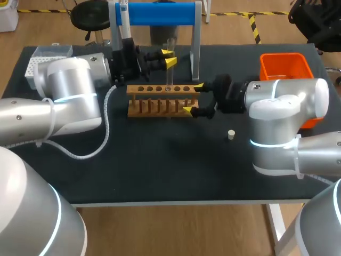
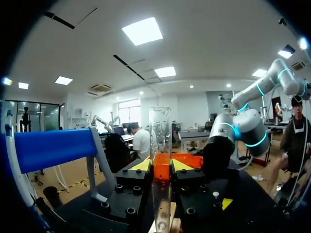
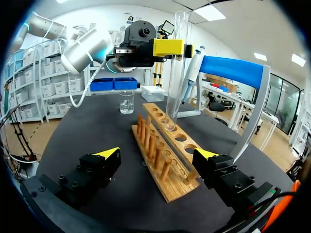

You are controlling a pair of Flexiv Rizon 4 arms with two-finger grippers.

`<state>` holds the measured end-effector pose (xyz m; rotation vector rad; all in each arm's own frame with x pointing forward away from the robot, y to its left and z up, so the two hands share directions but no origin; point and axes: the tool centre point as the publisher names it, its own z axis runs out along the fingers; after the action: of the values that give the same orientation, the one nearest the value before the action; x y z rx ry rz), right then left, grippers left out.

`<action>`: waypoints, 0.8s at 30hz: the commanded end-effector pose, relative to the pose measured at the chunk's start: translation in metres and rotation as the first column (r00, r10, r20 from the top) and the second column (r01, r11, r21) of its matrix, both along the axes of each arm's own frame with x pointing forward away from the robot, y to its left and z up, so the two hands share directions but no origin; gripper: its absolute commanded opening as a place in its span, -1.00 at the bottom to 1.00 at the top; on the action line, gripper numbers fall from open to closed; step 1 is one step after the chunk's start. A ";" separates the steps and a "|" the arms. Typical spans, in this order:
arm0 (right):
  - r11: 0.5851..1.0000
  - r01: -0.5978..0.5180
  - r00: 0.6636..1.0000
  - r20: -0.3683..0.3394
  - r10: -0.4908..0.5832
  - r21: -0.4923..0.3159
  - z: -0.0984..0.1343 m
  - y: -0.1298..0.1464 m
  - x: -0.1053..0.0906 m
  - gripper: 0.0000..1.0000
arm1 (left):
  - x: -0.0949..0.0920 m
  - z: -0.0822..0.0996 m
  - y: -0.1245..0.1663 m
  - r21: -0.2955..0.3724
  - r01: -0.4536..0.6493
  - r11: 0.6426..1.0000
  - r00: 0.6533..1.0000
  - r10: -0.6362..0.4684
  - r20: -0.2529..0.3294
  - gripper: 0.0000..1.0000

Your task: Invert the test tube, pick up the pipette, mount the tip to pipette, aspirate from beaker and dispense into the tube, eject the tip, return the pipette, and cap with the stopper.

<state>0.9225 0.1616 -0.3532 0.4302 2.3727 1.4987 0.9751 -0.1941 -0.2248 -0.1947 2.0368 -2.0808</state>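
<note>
A clear glass test tube (image 1: 169,74) stands upright, mouth up, with my left gripper (image 1: 168,57) shut on its upper part. Its lower end reaches a hole of the wooden rack (image 1: 154,101). In the left wrist view the tube (image 2: 160,141) sits between the yellow tips of the left gripper (image 2: 160,166). My right gripper (image 1: 193,97) is open, its fingers on either side of the rack's right end without touching it. The right wrist view shows that gripper (image 3: 158,154), the rack (image 3: 165,145), the tube (image 3: 175,73) and the glass beaker (image 3: 127,103). The pipette (image 1: 123,16) hangs on the blue stand (image 1: 160,13). A small white stopper (image 1: 231,134) lies on the table.
An orange bin (image 1: 285,66) stands at the back right, partly behind my right arm. A white tip box (image 1: 37,61) sits at the back left. The dark table (image 1: 160,165) stretches out in front of the rack.
</note>
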 end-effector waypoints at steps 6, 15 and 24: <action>1.000 0.004 1.000 0.003 -0.004 0.002 -0.001 0.000 -0.001 1.00 | 0.001 -0.005 0.000 -0.003 -0.005 1.000 1.000 0.005 -0.003 -1.00; 1.000 0.004 1.000 0.003 -0.004 0.002 -0.001 0.000 -0.001 1.00 | 0.003 -0.010 0.001 0.003 -0.008 1.000 1.000 0.008 -0.010 -1.00; 1.000 0.004 1.000 0.003 -0.004 0.002 -0.001 0.000 -0.001 1.00 | 0.005 -0.011 0.002 0.000 -0.014 1.000 1.000 0.014 0.001 -1.00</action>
<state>0.9225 0.1616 -0.3532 0.4303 2.3727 1.4987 0.9794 -0.1918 -0.2340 -0.2103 2.0355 -2.0668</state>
